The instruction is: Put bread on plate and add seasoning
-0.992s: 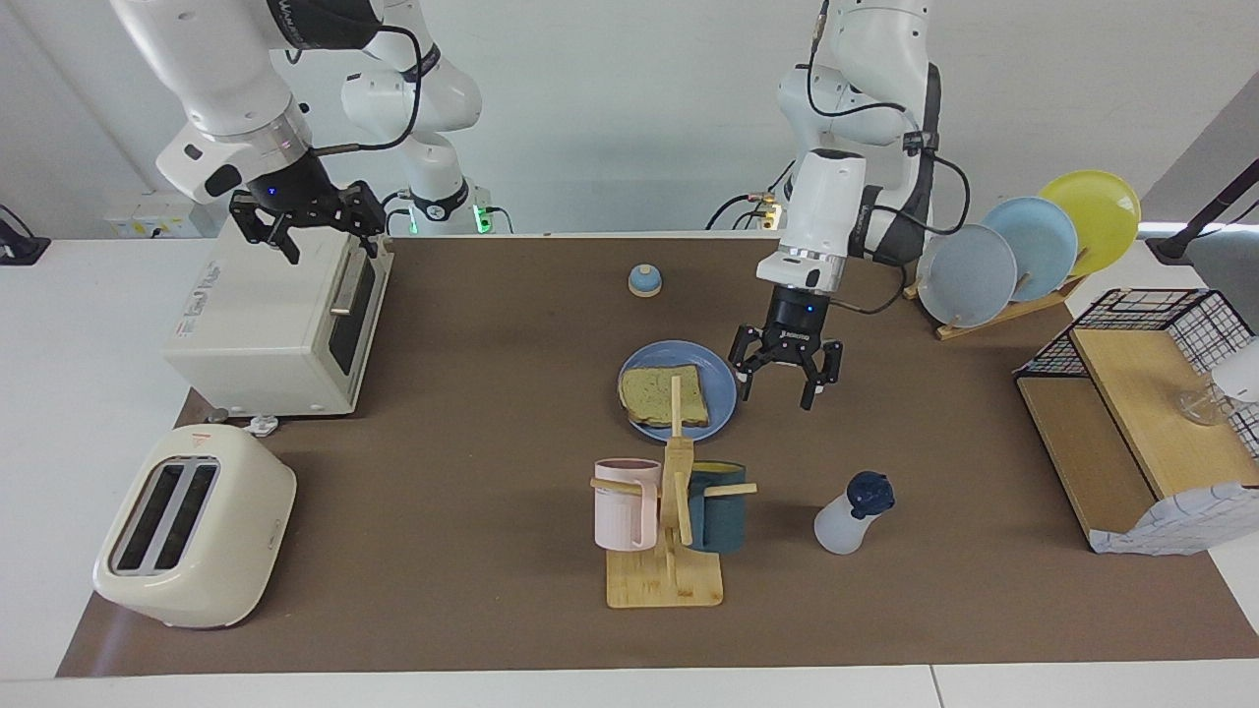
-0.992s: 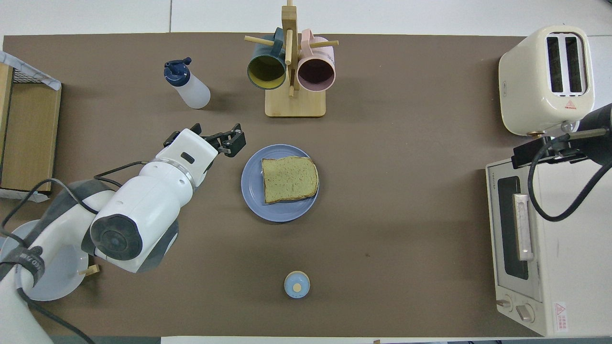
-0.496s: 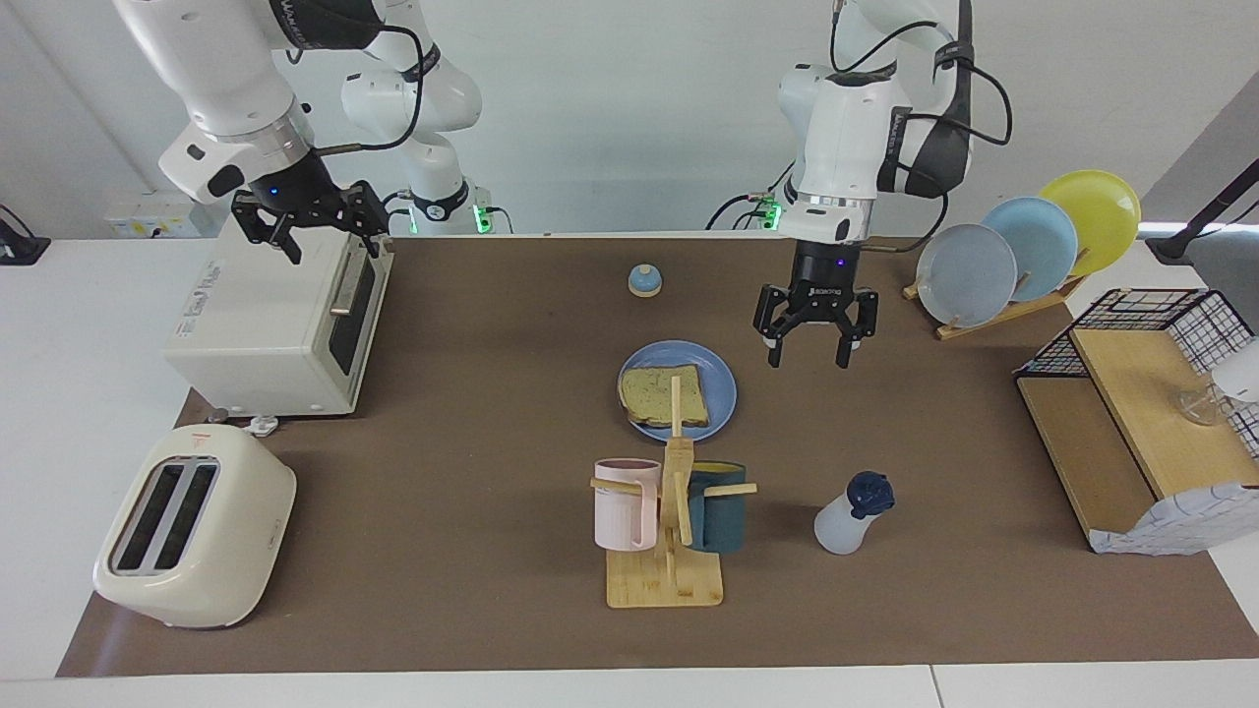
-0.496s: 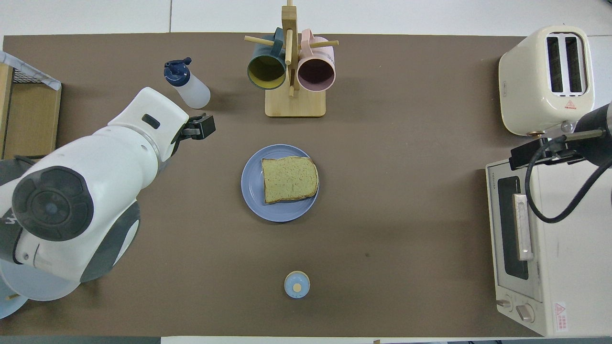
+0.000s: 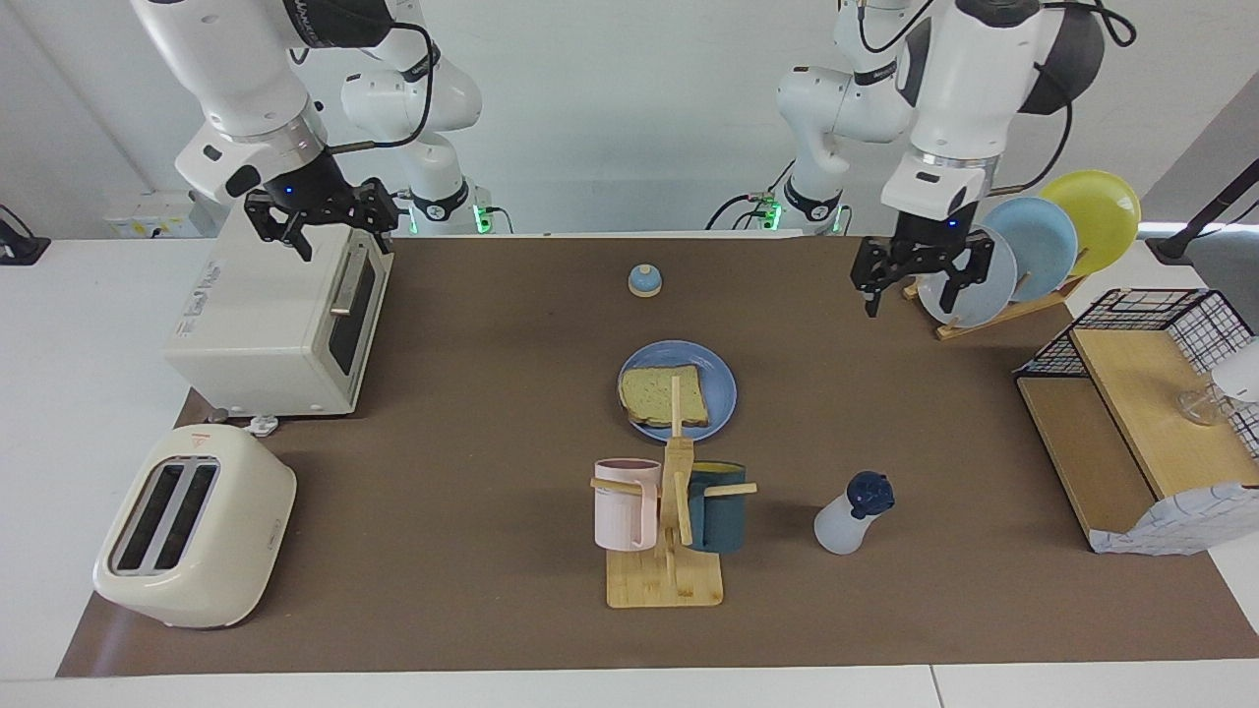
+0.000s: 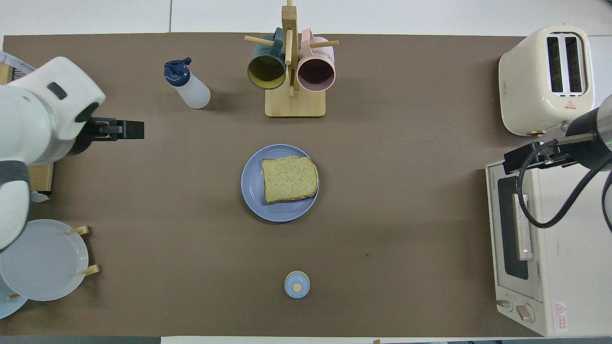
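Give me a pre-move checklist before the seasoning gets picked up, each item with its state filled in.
1. Bread lies flat on the plate: ok.
2. Seasoning bottle stands capped, beside the mug rack but apart from it: ok.
3. Left gripper open, empty, raised in front of the plate rack: ok.
4. Left gripper lined up over the bottle: not ok.
5. Right gripper open, waiting over the toaster oven: ok.

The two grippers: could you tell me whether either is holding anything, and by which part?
Nothing is held. The left gripper and right gripper are both open and empty.
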{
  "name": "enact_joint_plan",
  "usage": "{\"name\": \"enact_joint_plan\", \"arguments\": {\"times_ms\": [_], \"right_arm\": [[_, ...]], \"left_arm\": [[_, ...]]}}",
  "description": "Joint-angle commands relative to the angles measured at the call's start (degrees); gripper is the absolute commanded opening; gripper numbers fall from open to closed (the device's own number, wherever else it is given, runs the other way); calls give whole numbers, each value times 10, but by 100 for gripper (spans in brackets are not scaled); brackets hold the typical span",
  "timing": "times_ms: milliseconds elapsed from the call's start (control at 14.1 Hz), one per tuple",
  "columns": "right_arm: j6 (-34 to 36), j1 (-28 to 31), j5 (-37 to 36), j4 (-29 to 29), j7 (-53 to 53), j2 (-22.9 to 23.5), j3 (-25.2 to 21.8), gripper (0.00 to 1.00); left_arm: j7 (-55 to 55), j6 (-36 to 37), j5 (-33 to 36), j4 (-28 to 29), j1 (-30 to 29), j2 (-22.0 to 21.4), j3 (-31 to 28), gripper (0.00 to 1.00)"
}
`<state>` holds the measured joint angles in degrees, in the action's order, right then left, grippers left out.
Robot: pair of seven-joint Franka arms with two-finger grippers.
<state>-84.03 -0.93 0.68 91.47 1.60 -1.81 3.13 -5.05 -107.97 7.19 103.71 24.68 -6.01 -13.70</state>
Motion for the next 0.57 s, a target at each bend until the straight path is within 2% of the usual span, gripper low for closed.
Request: {"name": "enact_joint_plan", "arguments": {"times_ms": [0,212,496], "right_arm": [[4,1,0,12,-2,-13,1,100],[4,1,0,12,-2,-13,1,100],[4,1,0,12,-2,-13,1,100]], "left_arm": [[85,51,-21,-6,-65,-3,4,100],[117,72,-38,0,-128,-15,3,100],[128,103,-39,8,-132,-28,-4,100]]}}
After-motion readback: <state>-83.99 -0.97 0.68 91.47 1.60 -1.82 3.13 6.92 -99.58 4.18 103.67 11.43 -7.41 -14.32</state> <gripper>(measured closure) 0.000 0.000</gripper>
